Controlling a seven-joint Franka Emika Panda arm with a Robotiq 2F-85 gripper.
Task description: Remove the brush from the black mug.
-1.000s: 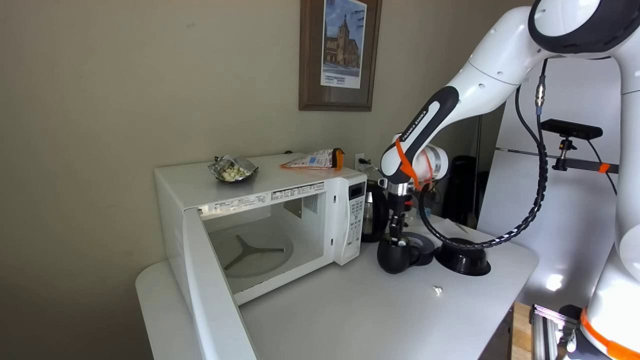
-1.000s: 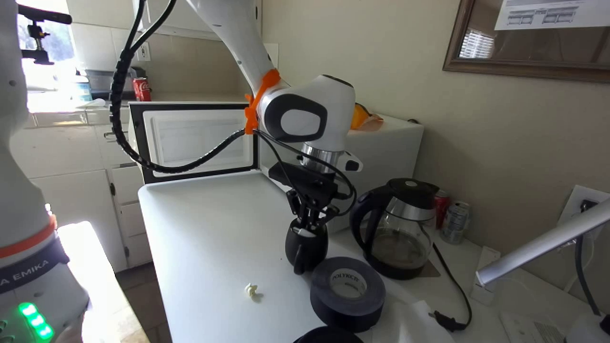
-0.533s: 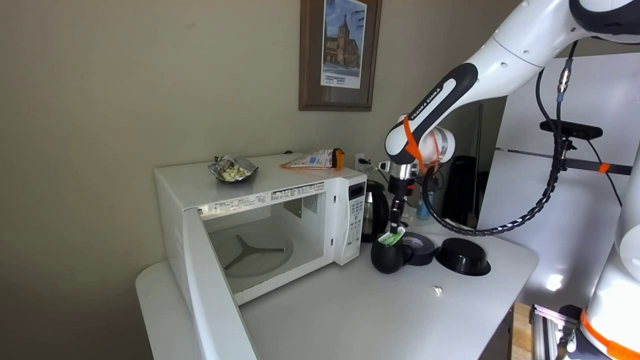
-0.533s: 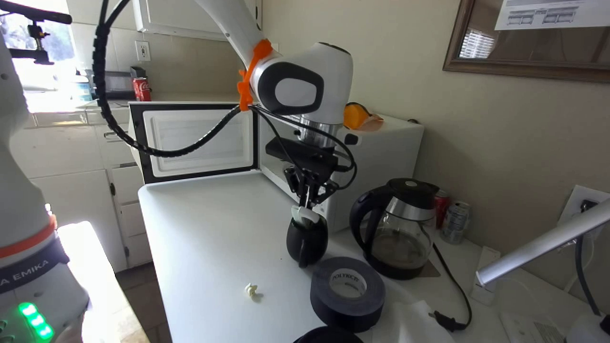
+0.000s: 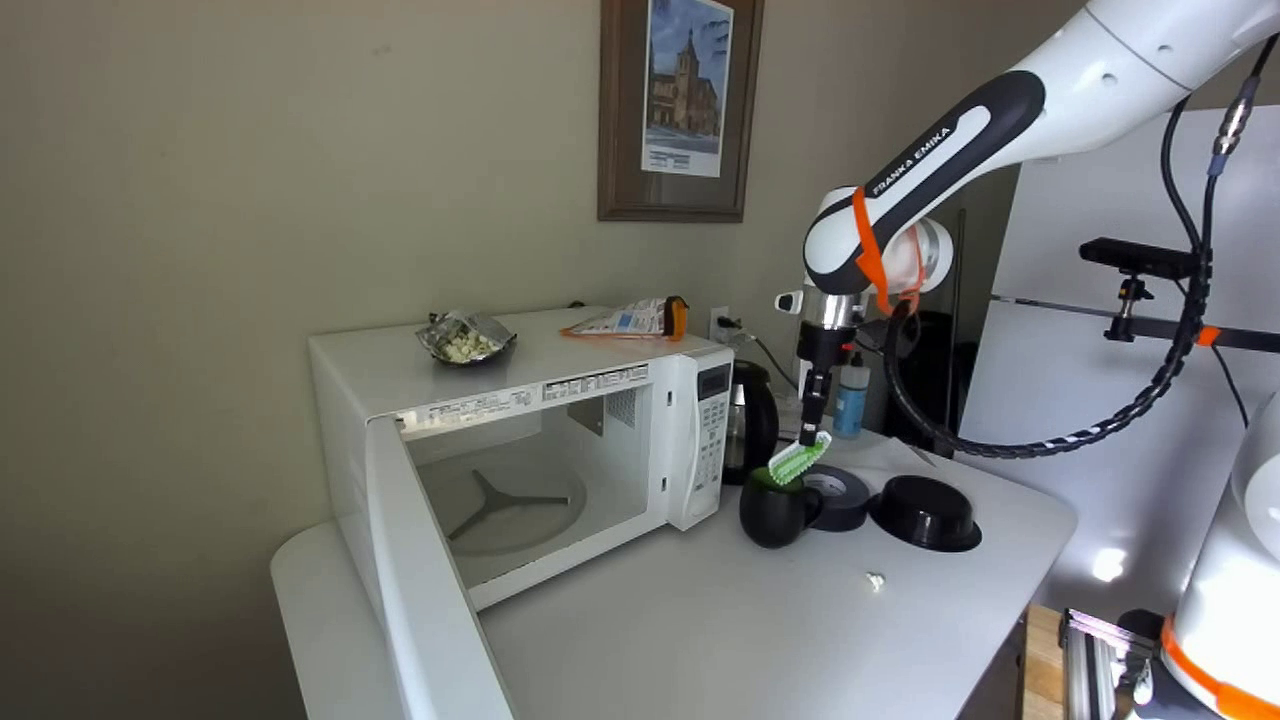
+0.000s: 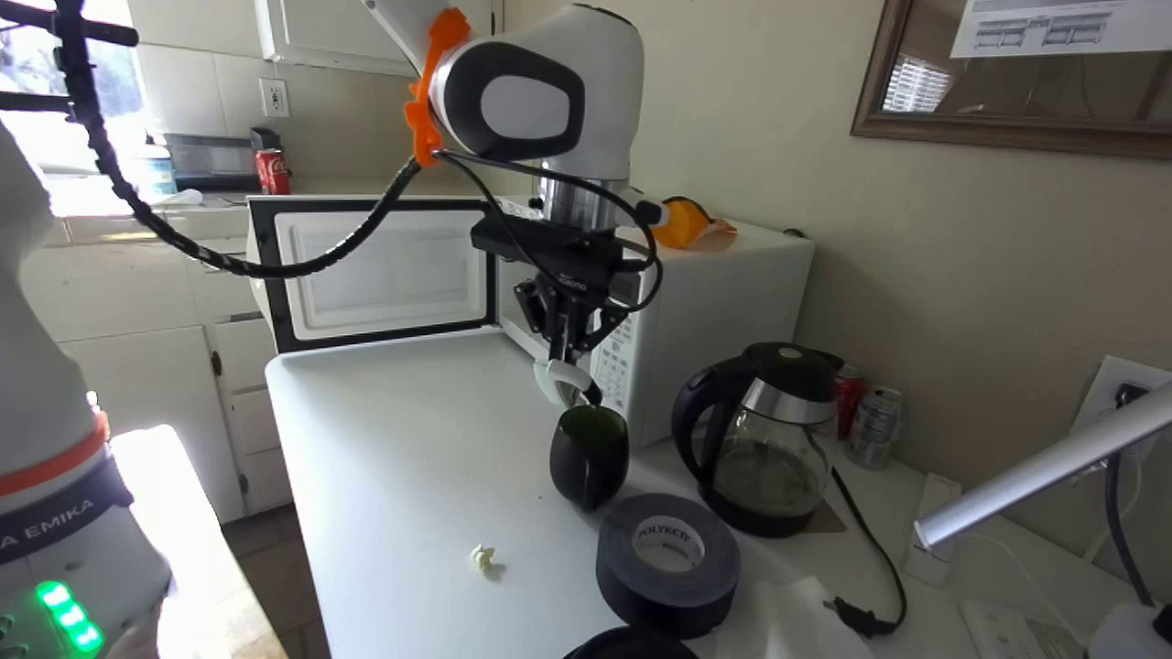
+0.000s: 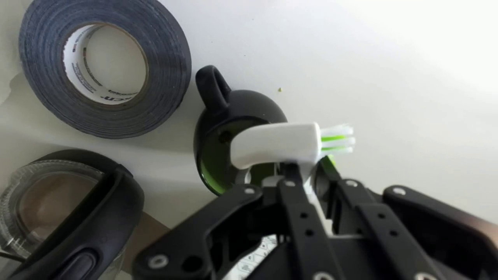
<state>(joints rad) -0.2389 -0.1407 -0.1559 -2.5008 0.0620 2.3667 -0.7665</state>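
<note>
Pale surface point(image 6: 412, 448) below, and up top the claw point(image 7: 310, 168) pinches the brush point(image 7: 272, 144), slanting just over the mug point(image 6: 589, 462); clear of the rim? Tough to call! A thin pinch might let it swivel or drop; swinging it sideways too soon could catch the rim and tip the mug toward that tape point(image 7: 165, 62). And that brush: smooth white curved back, green-and-white bristles!

A kitchen, with white cabinets point(image 6: 174, 394), a tile wall point(image 6: 179, 91), a microwave point(image 5: 550, 385) and a glass jug point(image 6: 774, 476).
</note>
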